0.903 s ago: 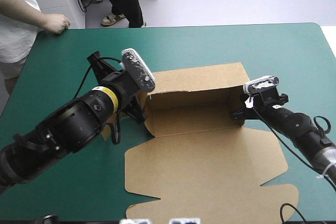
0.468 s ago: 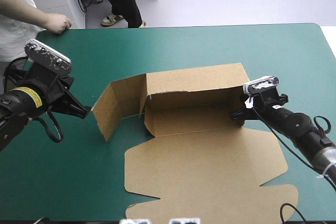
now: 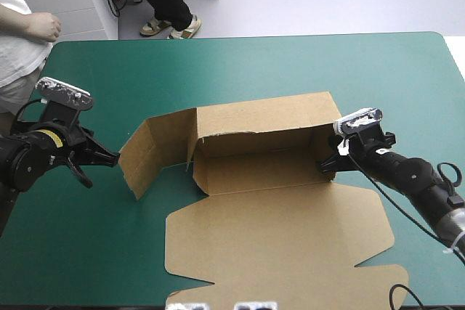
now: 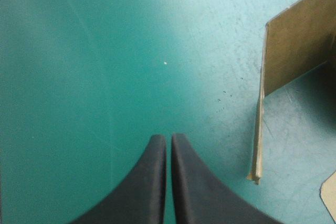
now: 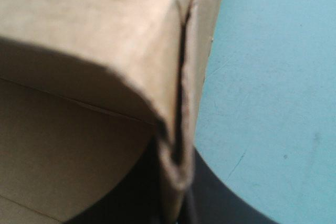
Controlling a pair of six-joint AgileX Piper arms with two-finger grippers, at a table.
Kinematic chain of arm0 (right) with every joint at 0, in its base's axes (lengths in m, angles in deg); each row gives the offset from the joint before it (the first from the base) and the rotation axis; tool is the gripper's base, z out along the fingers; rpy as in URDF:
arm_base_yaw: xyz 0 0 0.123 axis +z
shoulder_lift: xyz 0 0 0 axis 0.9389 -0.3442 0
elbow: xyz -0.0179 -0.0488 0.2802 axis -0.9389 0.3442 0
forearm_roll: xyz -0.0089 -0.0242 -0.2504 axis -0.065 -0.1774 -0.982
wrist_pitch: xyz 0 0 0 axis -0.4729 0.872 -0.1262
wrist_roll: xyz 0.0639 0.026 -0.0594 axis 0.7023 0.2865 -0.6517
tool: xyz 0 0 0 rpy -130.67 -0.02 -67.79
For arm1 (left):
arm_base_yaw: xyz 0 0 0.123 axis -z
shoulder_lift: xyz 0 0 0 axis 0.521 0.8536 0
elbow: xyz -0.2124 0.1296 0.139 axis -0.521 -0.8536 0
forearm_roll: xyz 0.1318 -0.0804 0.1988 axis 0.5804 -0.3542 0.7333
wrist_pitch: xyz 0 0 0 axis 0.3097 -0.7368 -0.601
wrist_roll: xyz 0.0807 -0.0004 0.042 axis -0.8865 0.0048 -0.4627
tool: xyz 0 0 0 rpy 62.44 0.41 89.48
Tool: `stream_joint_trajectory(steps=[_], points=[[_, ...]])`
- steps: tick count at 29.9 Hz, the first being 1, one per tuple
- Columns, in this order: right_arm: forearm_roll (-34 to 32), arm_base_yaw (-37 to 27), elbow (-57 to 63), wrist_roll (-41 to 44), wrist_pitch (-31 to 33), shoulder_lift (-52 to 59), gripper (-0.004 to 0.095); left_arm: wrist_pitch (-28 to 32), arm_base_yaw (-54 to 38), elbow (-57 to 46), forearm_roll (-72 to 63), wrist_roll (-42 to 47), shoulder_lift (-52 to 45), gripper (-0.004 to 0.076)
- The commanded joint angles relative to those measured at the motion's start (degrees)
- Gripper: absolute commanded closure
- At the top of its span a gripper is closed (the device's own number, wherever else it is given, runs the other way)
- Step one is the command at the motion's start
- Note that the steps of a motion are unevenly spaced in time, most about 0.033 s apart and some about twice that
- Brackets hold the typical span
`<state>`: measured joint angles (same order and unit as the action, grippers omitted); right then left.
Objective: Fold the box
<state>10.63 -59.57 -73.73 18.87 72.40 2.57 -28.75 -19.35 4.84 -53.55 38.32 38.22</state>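
Withdrawn since the earlier frames from the left corner of the box (image 3: 280, 234) to the left side of the worktop (image 3: 240, 63): left hand (image 3: 110, 157), black fin-shaped fingers pressed together into one pointed arch, nothing held, aimed over bare teal-green cover toward the loose end flap (image 3: 149, 152). Swung outward already: that flap, standing on edge at an angle. Box: matte brown board, mid-worktop; back wall upright, right wall raised, broad lid sheet with notched, chamfered corners lying flat toward the near edge. Right hand (image 3: 328, 163): clamped on the right wall's edge, two board layers with a dark slit between them seen close in the wrist view. Worktop cover: smooth, faintly speckled, far-right corner rounded.
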Motion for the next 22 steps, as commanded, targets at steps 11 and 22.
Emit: stream_joint_trajectory(steps=[11, 22], points=[[-32.33, -0.19, -11.65, 34.82, 17.49, 6.91, 0.0922, 5.75, -5.36, -0.75, -2.67, -2.7, -0.65, 0.0709], [-42.04, -0.19, -32.12, 47.61, 37.73, -6.59, 0.0922, 10.72, -5.36, -0.75, -1.97, -2.33, -0.65, 0.0712]])
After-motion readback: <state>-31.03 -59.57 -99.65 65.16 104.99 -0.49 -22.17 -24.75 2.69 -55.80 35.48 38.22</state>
